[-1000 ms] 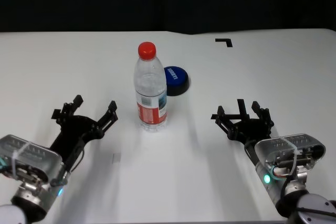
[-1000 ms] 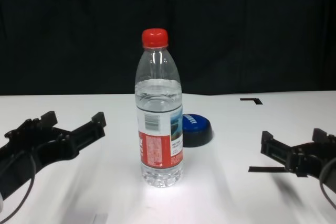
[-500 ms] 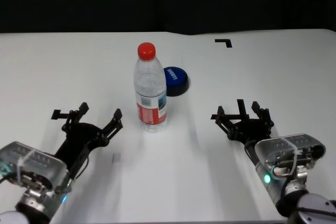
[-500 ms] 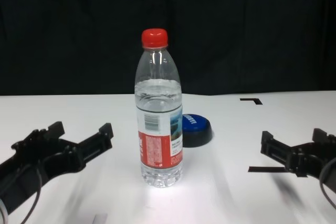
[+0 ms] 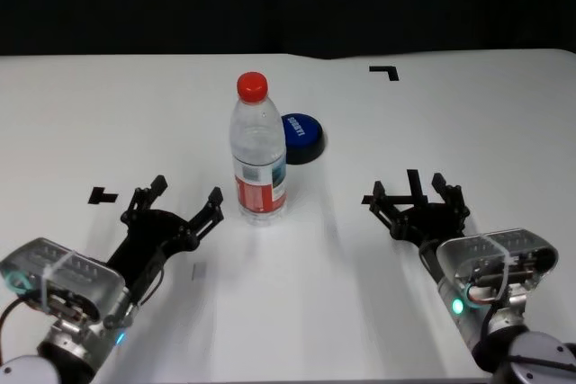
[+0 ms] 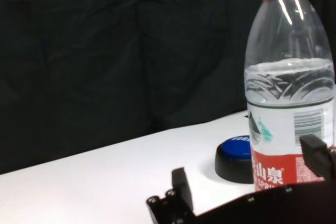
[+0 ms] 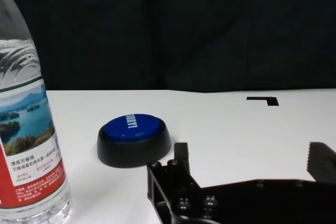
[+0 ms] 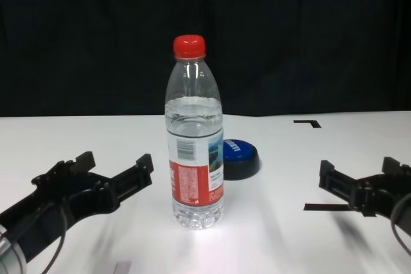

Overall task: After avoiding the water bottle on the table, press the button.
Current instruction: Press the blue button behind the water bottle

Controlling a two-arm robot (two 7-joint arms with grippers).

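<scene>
The water bottle (image 5: 259, 150) (image 8: 196, 152), clear with a red cap, stands upright at the middle of the white table (image 5: 108, 105). Right behind it and slightly right sits the blue button (image 5: 301, 135) (image 8: 239, 157) on its black base, partly hidden by the bottle in the chest view. My left gripper (image 5: 184, 200) (image 8: 115, 166) is open, low over the table just left of the bottle's base, holding nothing. My right gripper (image 5: 416, 197) (image 8: 359, 174) is open too, well right of the bottle. The left wrist view shows the bottle (image 6: 291, 114) close, with the button (image 6: 236, 156) beyond.
Black tape marks lie on the table: an L-shaped corner (image 5: 385, 70) at the back right, a short one (image 5: 102, 195) left of my left gripper, and a strip (image 8: 321, 207) under my right gripper. A dark curtain closes the far side.
My left gripper has moved right and slightly back, closing in on the bottle's left side, still open. The right gripper, bottle and button have not moved.
</scene>
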